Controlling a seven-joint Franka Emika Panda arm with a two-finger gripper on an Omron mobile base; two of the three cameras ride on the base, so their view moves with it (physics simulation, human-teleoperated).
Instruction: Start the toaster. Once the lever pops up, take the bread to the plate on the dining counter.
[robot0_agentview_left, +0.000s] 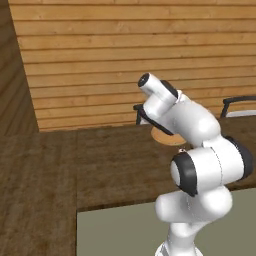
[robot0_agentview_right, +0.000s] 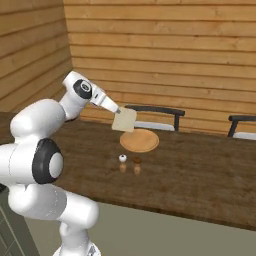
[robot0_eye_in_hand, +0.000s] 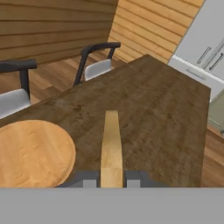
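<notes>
Item: my gripper (robot0_agentview_right: 116, 111) pinching thin pale tan bread slice (robot0_agentview_right: 124, 120).
Arm outstretched; slice edge-up above round tan-brown plate (robot0_agentview_right: 139, 140).

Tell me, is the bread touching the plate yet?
Apart. In the right base view the bread hangs in the hand above the plate, with the plate's far rim showing below its bottom edge.

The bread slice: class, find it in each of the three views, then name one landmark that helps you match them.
Left base view: bread not visible, behind the arm.
Right base view: bread upper centre, at the arm's tip, above the plate's far-left edge.
Hand view: bread edge-on, bottom centre, in the gripper, right of the plate.
Shared landmark: the plate, partly hidden in the left base view.
</notes>
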